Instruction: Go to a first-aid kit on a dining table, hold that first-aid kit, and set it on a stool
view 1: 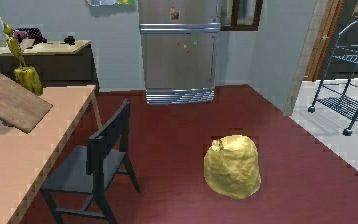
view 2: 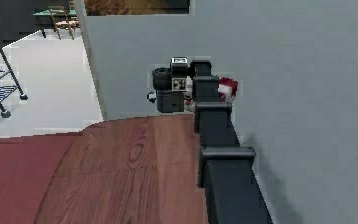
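The gripper [view 2: 157,90] is seen at the far end of the arm [view 2: 227,180], against a grey wall [view 2: 297,80]; whether anything is held cannot be told. A red-and-white object [view 2: 225,88] is seen just right of it, beyond a wooden tabletop [view 2: 127,170]. A golden lumpy mound [view 1: 233,166] is seen on the red floor [view 1: 287,130].
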